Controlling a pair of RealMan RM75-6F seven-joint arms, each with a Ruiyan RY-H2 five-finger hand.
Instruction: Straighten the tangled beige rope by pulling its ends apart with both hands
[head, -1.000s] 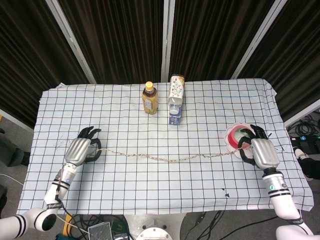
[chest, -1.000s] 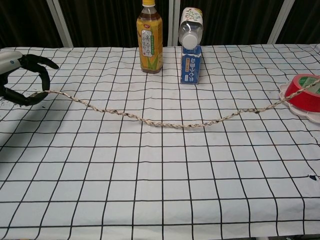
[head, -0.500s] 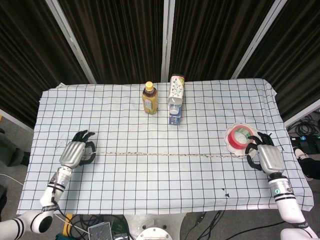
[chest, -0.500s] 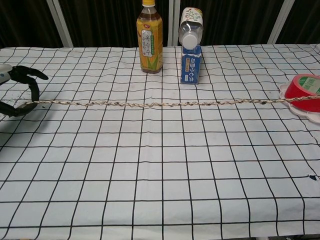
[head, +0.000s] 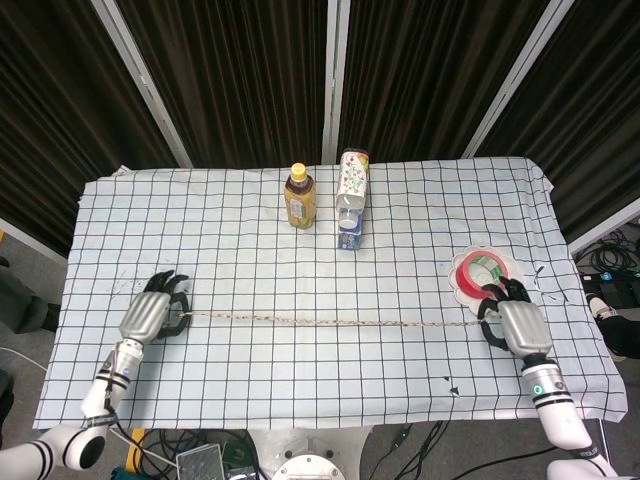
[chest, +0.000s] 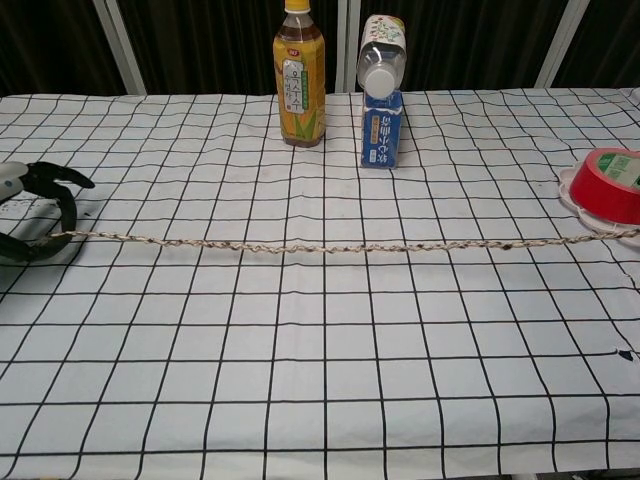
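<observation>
The beige rope (head: 330, 322) lies stretched in a nearly straight line across the checked tablecloth, also seen in the chest view as a taut twisted rope (chest: 330, 247). My left hand (head: 152, 314) grips its left end, fingers curled around it; the chest view shows those dark fingers (chest: 45, 212) at the left edge. My right hand (head: 514, 324) holds the right end just in front of the red tape roll. In the chest view the right hand is out of frame, with the rope running off the right edge.
A yellow tea bottle (head: 299, 196) and a blue-and-white carton with a bottle leaning on it (head: 349, 200) stand at the back middle. A red tape roll (head: 477, 274) sits on a small white dish by my right hand. The table's front edge is near both hands.
The sagging rope was drawn taut as both hands moved apart, then both hands came toward the front edge, carrying the straight rope closer to me. My right hand left the tape roll.
</observation>
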